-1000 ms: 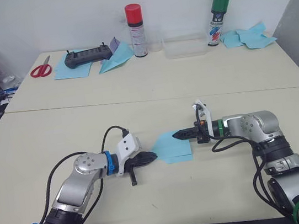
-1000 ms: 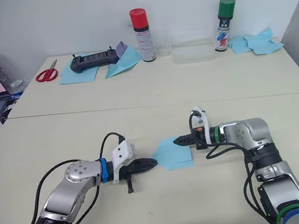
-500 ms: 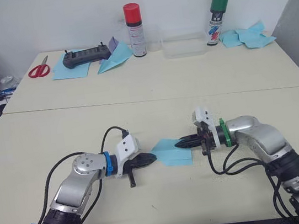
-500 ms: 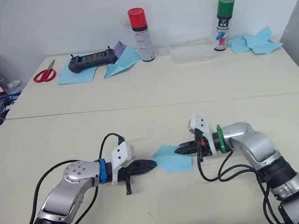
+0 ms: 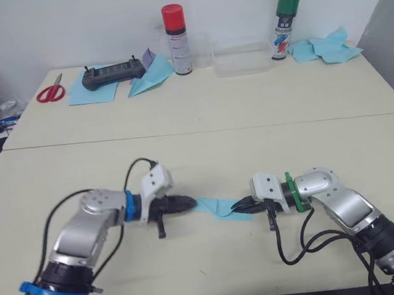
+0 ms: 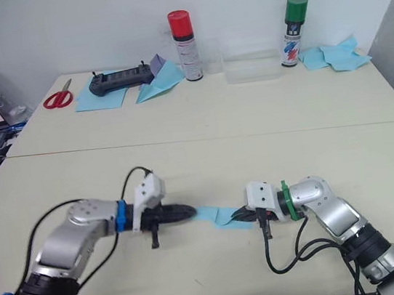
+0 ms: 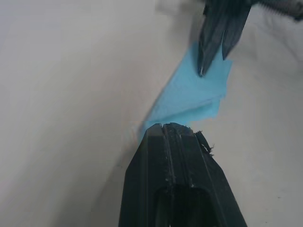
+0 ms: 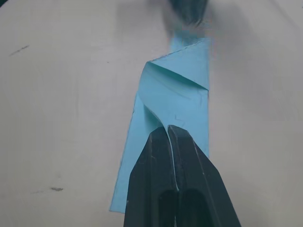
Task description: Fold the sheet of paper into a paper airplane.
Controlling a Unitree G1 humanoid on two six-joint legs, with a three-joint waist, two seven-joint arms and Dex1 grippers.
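Fingers of both arms, left (image 5: 190, 203) and right (image 5: 243, 204), pinch opposite ends of the sheet of paper (image 5: 219, 207); no legible writing.

Sheet of paper (image 6: 216, 214) on desk (image 6: 202, 128) near front edge, pinched between left gripper (image 6: 190, 210) and right gripper (image 6: 239, 217), apparently closed.

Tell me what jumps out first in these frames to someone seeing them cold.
The two grippers facing each other over the near table: the left gripper and right gripper each have their fingers shut on opposite ends of the sheet of paper, a small folded light-blue piece. Next, along the far table edge, a red-capped spray can and a green-capped spray can.
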